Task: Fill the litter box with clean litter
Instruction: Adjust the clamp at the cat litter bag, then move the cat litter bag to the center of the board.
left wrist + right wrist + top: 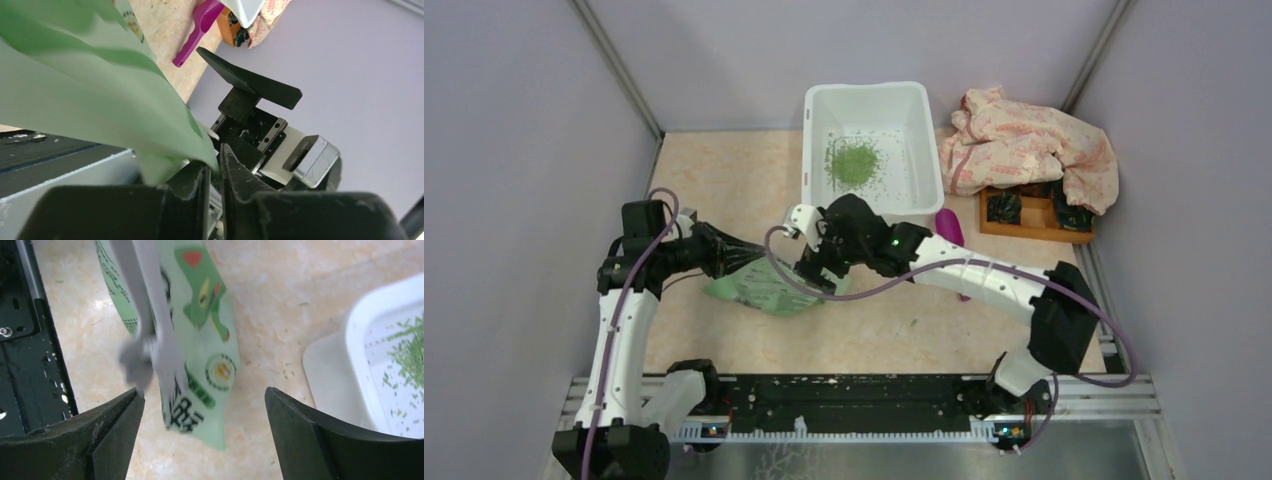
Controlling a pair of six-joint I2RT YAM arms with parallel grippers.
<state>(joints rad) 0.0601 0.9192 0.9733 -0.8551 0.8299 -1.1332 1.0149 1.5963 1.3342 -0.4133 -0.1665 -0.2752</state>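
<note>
The white litter box [919, 120] stands at the back of the table with a small pile of green clean litter [854, 163] on its floor; its rim [357, 360] and litter [407, 347] also show in the right wrist view. A green-and-white printed bag [759, 288] is held up off the table in front of the box. My left gripper [216, 161] is shut on a corner of this bag [90, 100]. My right gripper [202, 400] hangs open close to the bag [210, 340], with nothing between its fingers.
A magenta scoop [951, 228] lies right of the box, partly under my right arm. A small wooden tray [1034, 215] and a crumpled pink cloth [1029, 145] sit at the back right. Grey walls close in both sides.
</note>
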